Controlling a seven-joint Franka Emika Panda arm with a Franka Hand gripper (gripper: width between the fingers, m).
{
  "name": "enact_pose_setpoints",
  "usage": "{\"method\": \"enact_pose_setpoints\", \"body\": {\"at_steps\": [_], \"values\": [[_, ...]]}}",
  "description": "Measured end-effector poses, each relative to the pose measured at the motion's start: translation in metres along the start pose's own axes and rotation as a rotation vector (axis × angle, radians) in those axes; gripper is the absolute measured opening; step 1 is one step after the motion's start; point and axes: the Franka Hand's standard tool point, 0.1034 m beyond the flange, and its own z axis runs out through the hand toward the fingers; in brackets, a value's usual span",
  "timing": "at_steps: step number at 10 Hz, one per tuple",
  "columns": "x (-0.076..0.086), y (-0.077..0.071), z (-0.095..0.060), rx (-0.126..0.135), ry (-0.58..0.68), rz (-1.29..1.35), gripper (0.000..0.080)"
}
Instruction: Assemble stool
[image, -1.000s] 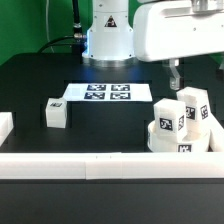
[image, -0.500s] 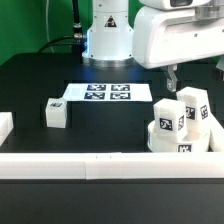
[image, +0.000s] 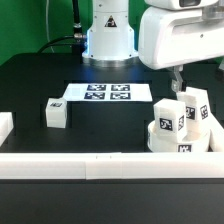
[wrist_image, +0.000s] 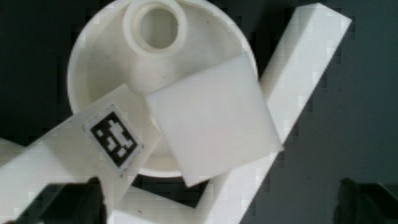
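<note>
The white round seat (image: 160, 140) stands at the exterior view's right, against the front rail. Two tagged white legs (image: 166, 117) (image: 195, 104) stand upright in it. A third tagged leg (image: 56, 112) lies loose at the exterior view's left. My gripper (image: 178, 78) hangs just above and behind the seat, holding nothing. In the wrist view the seat (wrist_image: 107, 70) with an empty socket (wrist_image: 157, 25) fills the frame, with a tagged leg (wrist_image: 196, 120) and a second leg (wrist_image: 306, 70) on it. My gripper (wrist_image: 210, 205) is open, with its dark fingertips (wrist_image: 54, 200) far apart.
The marker board (image: 105, 93) lies at the back middle in front of the arm's base. A long white rail (image: 90, 165) runs along the front. A short white rail end (image: 5, 125) sits at the exterior view's far left.
The arm has turned slightly above the seat. The stool parts have not moved.
</note>
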Motion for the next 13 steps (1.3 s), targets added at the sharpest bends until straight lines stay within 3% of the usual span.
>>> {"method": "enact_pose_setpoints", "body": {"at_steps": [3,7,12,13], "values": [[-0.004,-0.007,0.012,-0.024,-0.016,-0.145,0.0648],[-0.005,-0.004,0.012,-0.024,-0.017,-0.134,0.0648],[-0.007,-0.004,0.023,-0.041,-0.033,-0.155,0.0648],[-0.009,-0.002,0.025,-0.041,-0.036,-0.151,0.0525]]}}
